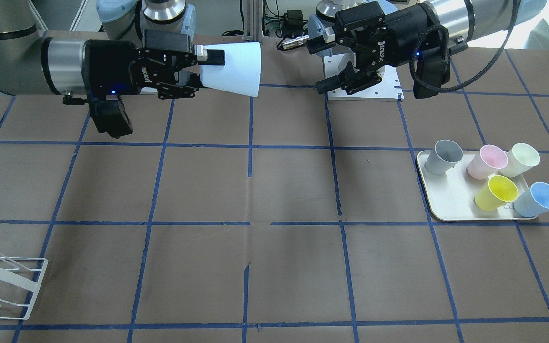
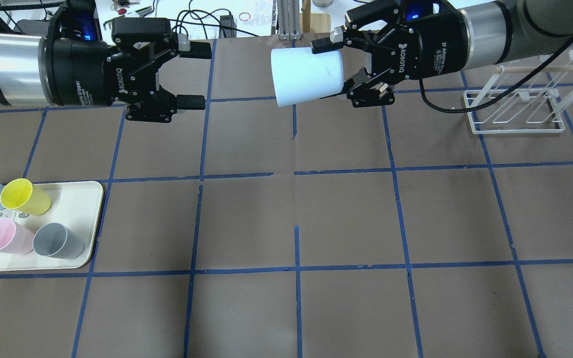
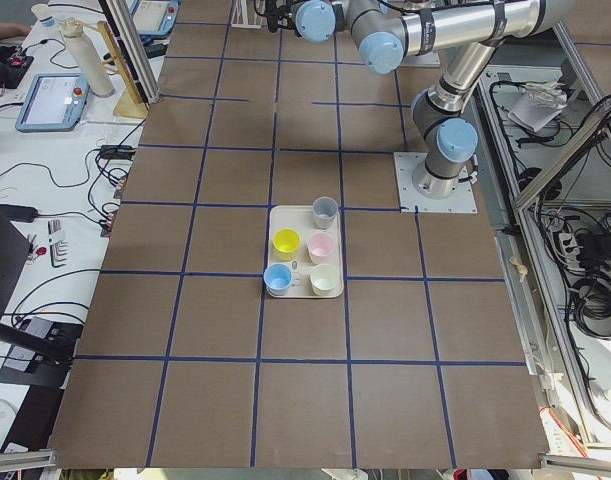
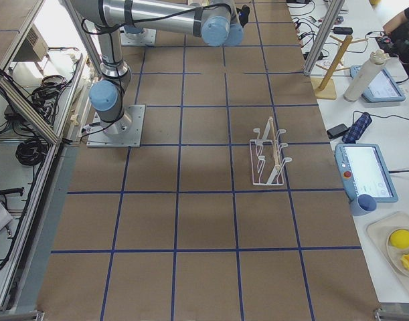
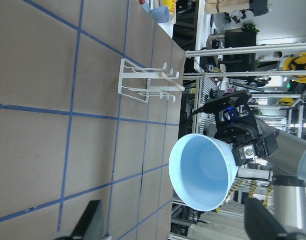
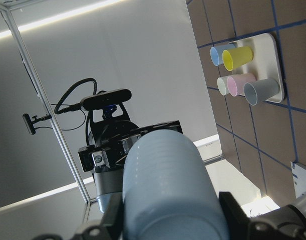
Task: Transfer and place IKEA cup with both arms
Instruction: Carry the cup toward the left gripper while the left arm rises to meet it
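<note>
over table (image 2: pixel 346 219): right fingers (image 2: pixel 324 45) grip ikea cup (image 2: pixel 306 77); left fingers (image 2: pixel 190 102) spread, apart

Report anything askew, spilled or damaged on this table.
Nothing stands out. The IKEA cup lies sideways only because the right gripper holds it in the air; the cups on the tray stand upright, nothing spilled.

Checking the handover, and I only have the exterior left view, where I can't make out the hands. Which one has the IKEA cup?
Observer: The right hand is shut on the IKEA cup at its narrow end, cup held sideways.
Operator: And the other?
Observer: The left hand is open and empty, facing the cup's mouth with a gap between.
Operator: Anything at the far end?
Observer: A white wire rack stands on the robot's right side.
</note>
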`<state>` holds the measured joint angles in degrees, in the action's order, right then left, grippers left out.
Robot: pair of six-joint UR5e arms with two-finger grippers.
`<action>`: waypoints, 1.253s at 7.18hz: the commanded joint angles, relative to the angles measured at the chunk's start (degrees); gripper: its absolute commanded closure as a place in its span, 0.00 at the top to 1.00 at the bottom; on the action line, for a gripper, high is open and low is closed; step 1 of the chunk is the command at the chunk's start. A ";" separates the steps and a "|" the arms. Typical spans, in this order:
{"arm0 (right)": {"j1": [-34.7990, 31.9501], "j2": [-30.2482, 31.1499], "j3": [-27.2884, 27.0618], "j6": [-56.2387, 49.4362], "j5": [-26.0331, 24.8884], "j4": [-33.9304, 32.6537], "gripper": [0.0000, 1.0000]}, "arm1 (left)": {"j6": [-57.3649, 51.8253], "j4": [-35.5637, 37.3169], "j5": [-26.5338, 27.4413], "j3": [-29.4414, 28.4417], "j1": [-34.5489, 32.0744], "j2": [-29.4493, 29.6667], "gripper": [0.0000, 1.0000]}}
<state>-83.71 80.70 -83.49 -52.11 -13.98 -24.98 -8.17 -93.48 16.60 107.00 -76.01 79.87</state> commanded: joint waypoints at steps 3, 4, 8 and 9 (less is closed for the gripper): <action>-4.09 0.43 0.00 -0.10 6.16 0.55 0.45 | 0.61 0.23 -10.35 1.11 -0.19 -1.20 1.00; -4.36 0.34 -0.52 -0.10 6.33 0.29 0.45 | 0.61 0.23 -10.44 0.94 -0.19 -1.38 1.00; -8.13 0.16 -1.06 -0.10 9.40 0.02 0.49 | 0.44 0.32 -12.91 1.81 -1.24 -1.56 1.00; -8.23 0.16 -0.97 -0.10 9.41 0.02 0.49 | 0.61 -0.20 -12.04 2.42 -1.24 -1.82 1.00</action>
<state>-91.35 80.88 -84.52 -52.20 -5.04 -24.95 -7.65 -93.20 3.81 108.88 -77.17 78.26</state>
